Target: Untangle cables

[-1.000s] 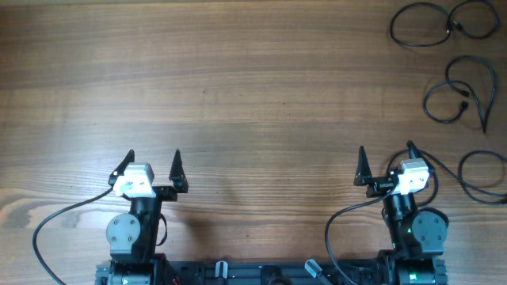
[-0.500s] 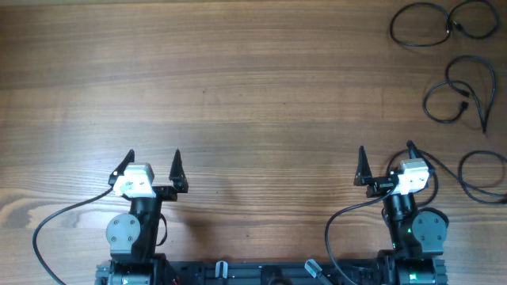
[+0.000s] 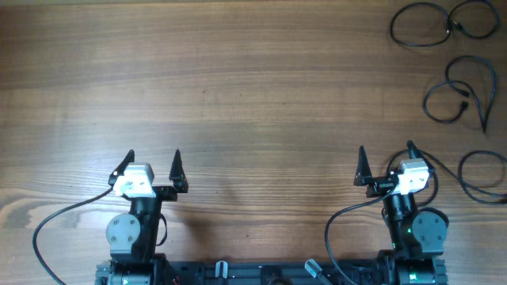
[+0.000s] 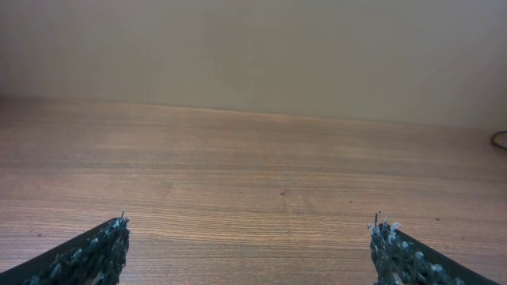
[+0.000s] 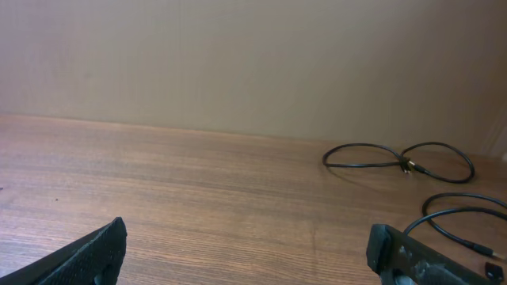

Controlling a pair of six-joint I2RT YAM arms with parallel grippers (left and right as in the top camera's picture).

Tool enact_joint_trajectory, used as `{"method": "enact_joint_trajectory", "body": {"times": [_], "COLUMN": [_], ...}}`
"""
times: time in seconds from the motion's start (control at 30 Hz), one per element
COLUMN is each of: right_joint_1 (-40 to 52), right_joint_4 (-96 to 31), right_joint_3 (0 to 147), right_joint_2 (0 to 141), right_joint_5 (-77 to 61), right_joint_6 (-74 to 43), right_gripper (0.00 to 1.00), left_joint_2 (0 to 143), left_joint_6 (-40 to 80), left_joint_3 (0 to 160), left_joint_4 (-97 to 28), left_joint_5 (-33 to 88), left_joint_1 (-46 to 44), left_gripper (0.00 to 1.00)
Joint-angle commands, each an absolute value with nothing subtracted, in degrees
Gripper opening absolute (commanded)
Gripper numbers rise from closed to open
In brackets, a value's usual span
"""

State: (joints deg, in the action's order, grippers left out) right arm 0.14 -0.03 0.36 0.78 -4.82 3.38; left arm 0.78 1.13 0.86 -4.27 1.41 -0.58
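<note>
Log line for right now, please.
left gripper: open, empty | right gripper: open, empty | cables: right side of table, untouched

No legible text, labels, brands or numbers in any view. Checked the surface (image 3: 253, 79), the cables (image 3: 449, 28), left end effector (image 3: 154, 154) and right end effector (image 3: 386, 148): nothing readable on any.

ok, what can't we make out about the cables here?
- Overhead: nearest cable runs off the right edge.
- Overhead: plug ends too small to identify.
- Left wrist: only a cable sliver at the right edge.
- Right wrist: closer cable cut by the right edge.
</note>
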Motion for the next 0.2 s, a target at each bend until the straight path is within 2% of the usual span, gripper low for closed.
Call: {"method": "enact_joint_trajectory", "body": {"times": [0.0, 0.17], "right_joint_1": [0.36, 0.36], "right_joint_4": [0.03, 0.03], "right_joint_3": [0.32, 0.32], "right_joint_2": [0.27, 0.27], "right_joint_5": [-3.86, -3.86], "right_joint_6": [4.47, 4.45], "right_gripper": [1.00, 1.00], "left_joint_2": [0.23, 0.23], "left_joint_6": [0.40, 0.43], "left_joint_3": [0.32, 0.32], "left_joint_4": [-4.29, -4.29], "left_joint_5": [1.67, 1.67], "left_joint_1": [-0.25, -0.25], "left_gripper": [1.00, 1.00]}}
